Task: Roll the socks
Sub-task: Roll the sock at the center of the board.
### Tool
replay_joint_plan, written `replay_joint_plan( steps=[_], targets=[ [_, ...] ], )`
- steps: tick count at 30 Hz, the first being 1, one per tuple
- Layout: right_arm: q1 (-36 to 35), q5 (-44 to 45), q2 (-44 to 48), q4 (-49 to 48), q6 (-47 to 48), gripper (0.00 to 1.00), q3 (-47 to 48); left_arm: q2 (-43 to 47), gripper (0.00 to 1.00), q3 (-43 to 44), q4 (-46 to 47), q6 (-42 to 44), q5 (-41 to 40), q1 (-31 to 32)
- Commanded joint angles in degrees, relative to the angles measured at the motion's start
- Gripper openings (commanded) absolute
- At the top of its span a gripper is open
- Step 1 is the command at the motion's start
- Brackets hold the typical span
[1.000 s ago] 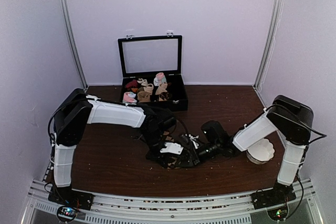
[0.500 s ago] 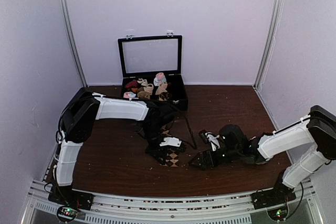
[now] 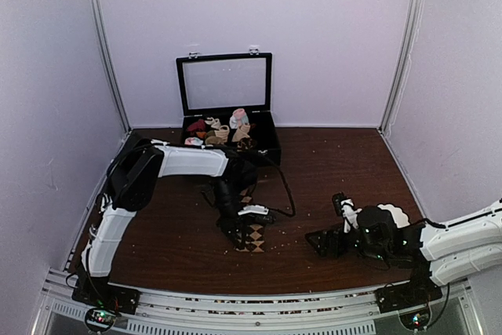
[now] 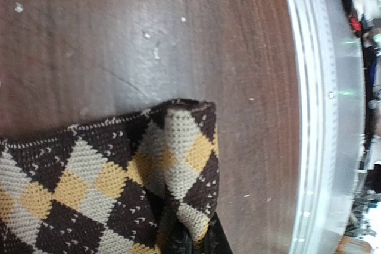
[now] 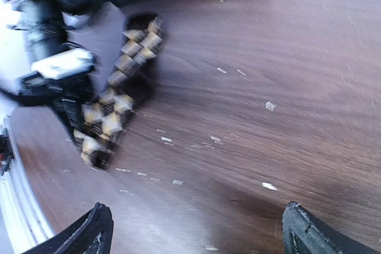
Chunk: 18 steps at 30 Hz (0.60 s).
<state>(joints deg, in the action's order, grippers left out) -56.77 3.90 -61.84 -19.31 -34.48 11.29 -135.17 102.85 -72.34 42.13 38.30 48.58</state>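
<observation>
Nearest, at the lower right of the top view: right tool (image 3: pixel 320 241) low over the tabletop (image 3: pixel 172 249), released, spread wide, gripping nothing, well apart from the socks (image 3: pixel 254 236). From its own wrist camera, dark fingertips (image 5: pixel 95 233) showing only at the two bottom corners of the frame, with bare brown wood and scattered pale specks (image 5: pixel 269 106) between them.

Just behind that tool, further right: a white scalloped dish (image 3: pixel 394 216), partly hidden by the arm.

A little farther in, at lower centre: the socks, dark brown with tan argyle diamonds, lying on the tabletop as a short strip running away from the camera. Left tool (image 3: pixel 241 227) down on the near part of the strip, clenched, pinching the fabric. In the left wrist view, patterned cloth across the lower left of the frame, with one raised fold gathered toward the bottom centre.

Farthest, upper centre, near the back wall: an open black case (image 3: pixel 271 145), lid (image 3: pixel 225 84) standing upright with a clear pane, small rolled socks (image 3: pixel 223 132) in pink, white, tan and maroon inside
</observation>
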Motion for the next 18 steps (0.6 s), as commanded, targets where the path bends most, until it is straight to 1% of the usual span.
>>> replay_joint_plan(
  steps=[1, 2, 4, 5, 6, 7, 8, 9, 10, 11, 12, 14, 16, 18],
  targets=[
    [-5.6, 13.7, 5.9, -3.2, 3.4, 1.0, -0.3, -4.0, 0.0, 1.3, -5.9, -0.9, 4.6, -0.4],
    [-5.5, 16.5, 6.5, -2.7, 1.3, 1.0, -0.8, -4.6, 0.0, 1.6, -6.3, -1.1, 4.8, -0.6],
    [-3.7, 20.3, 8.1, 0.9, -6.9, 1.0, -1.8, -5.8, 0.0, 2.9, -6.8, -2.2, 3.3, -0.7],
    [-3.3, 21.1, 9.5, -0.1, -8.8, 1.0, -3.3, -6.2, 0.0, 3.2, -6.8, -2.8, 2.8, -0.8],
    [-3.2, 18.5, 11.2, -4.6, -6.1, 1.0, -5.4, -6.5, 0.0, 3.7, -6.8, -3.4, 2.5, -1.0],
    [-4.1, 15.7, 11.9, -12.7, -1.8, 1.0, -8.3, -6.8, 0.0, 4.1, -7.0, -3.7, 2.6, -1.1],
    [-5.4, 14.3, 11.5, -18.6, 3.0, 1.0, -9.6, -7.1, 0.0, 4.3, -7.3, -3.9, 2.8, -1.2],
    [-6.7, 13.0, 10.6, -18.4, 7.7, 0.95, -8.2, -7.5, 0.0, 4.6, -7.6, -4.0, 2.8, -1.2],
    [-8.1, 13.7, 9.2, -10.6, 11.7, 0.9, -4.7, -7.7, 0.0, 4.7, -7.7, -4.3, 2.4, -1.2],
    [-9.5, 14.1, 6.8, -6.4, 15.3, 0.87, -1.7, -7.9, 0.0, 4.9, -7.7, -4.6, 2.1, -1.2],
    [-11.0, 13.9, 3.2, -4.4, 20.1, 0.85, 0.8, -8.2, 0.0, 5.0, -7.7, -4.8, 1.8, -1.3],
    [-14.0, 11.3, -2.3, -5.8, 27.3, 0.8, 3.7, -8.6, 0.0, 5.4, -7.7, -5.6, 0.9, -1.3],
    [-17.2, 8.6, -7.6, -11.1, 34.1, 0.77, 4.8, -8.6, 0.0, 5.9, -7.0, -7.3, -0.4, -1.3],
    [-18.1, 6.2, -13.1, -15.1, 38.3, 0.74, 7.4, -8.7, 0.0, 6.3, -6.6, -8.3, -1.4, -1.3]
  ],
)
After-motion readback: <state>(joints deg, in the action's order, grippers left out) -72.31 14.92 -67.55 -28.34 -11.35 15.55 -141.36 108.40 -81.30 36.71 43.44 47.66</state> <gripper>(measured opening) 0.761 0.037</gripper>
